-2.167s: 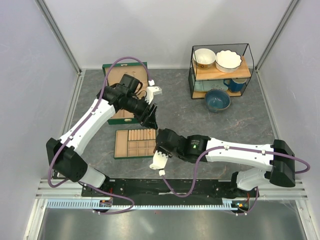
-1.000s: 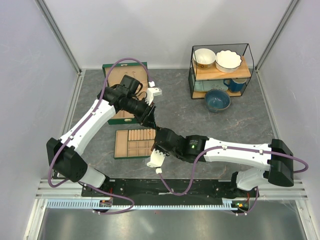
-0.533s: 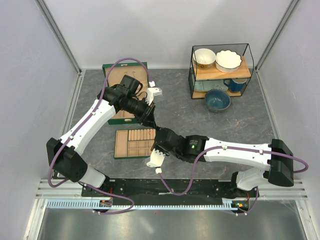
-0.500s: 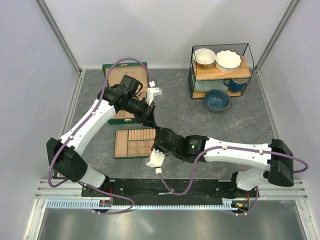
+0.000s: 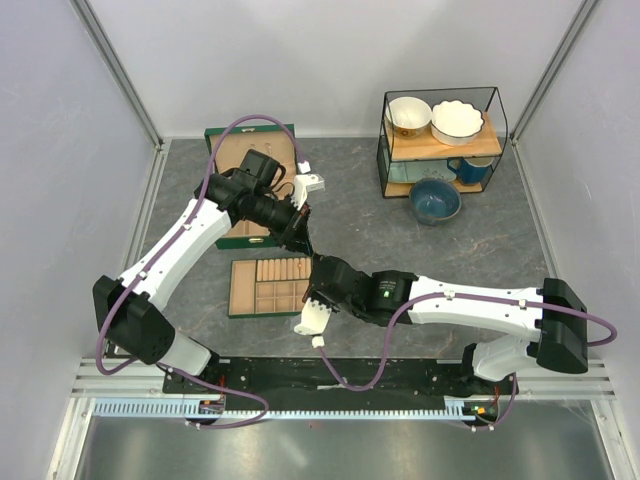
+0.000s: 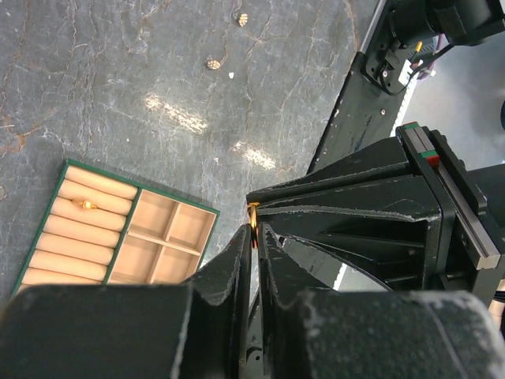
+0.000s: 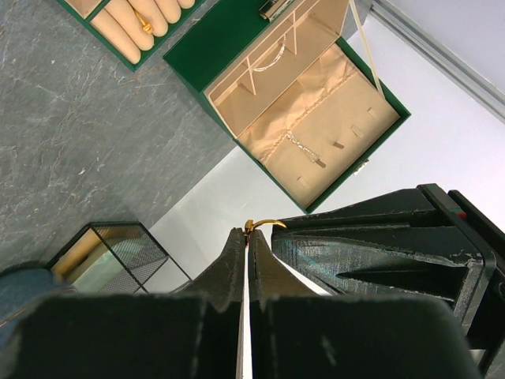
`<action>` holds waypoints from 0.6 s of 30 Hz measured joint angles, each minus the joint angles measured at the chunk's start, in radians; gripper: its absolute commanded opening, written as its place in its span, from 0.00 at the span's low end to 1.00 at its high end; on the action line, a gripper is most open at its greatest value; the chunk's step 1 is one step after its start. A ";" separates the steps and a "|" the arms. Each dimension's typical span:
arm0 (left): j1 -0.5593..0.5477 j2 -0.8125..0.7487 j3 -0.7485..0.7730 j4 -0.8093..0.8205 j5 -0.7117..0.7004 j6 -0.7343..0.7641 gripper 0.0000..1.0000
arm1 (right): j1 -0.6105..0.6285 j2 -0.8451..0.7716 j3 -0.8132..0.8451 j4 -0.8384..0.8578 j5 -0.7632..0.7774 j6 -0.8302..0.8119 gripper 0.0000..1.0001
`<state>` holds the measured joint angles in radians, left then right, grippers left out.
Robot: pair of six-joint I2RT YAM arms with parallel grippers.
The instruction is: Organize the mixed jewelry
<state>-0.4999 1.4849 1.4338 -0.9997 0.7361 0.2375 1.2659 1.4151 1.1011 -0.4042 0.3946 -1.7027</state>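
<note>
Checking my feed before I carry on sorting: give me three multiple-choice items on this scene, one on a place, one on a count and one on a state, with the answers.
1. Where in the tray does the stowed ring sit?
A. in a square compartment
B. on the ring rolls
C. hanging on the rim

2. How many gold-brown studs lie loose on the table in the left wrist view?
A. none
B. two
C. five

3. The right gripper is:
A. wide open and empty
B. shut on a chain
C. shut on a gold ring

Answers:
1 B: it lies across one roll.
2 B: both lie near the view's top edge, the second at.
3 C: the ring pokes out from between its closed tips.
</note>
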 measured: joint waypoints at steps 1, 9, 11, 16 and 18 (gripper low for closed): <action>0.000 0.000 0.000 0.000 0.000 0.000 0.13 | 0.000 0.000 0.000 0.000 0.000 0.000 0.00; 0.000 0.000 -0.001 0.003 0.000 0.000 0.01 | 0.000 0.000 0.000 0.000 0.004 0.002 0.00; 0.000 0.000 -0.001 0.005 0.000 0.001 0.02 | 0.000 0.000 0.000 0.000 0.006 0.005 0.05; 0.000 -0.003 -0.002 0.008 -0.001 0.001 0.02 | 0.000 0.004 0.001 0.001 0.012 0.009 0.21; 0.000 -0.010 -0.008 0.012 -0.001 0.001 0.01 | 0.000 0.004 0.002 0.001 0.013 0.009 0.28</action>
<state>-0.4995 1.4750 1.4254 -0.9878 0.7353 0.2382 1.2659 1.4189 1.1027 -0.4034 0.4072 -1.6939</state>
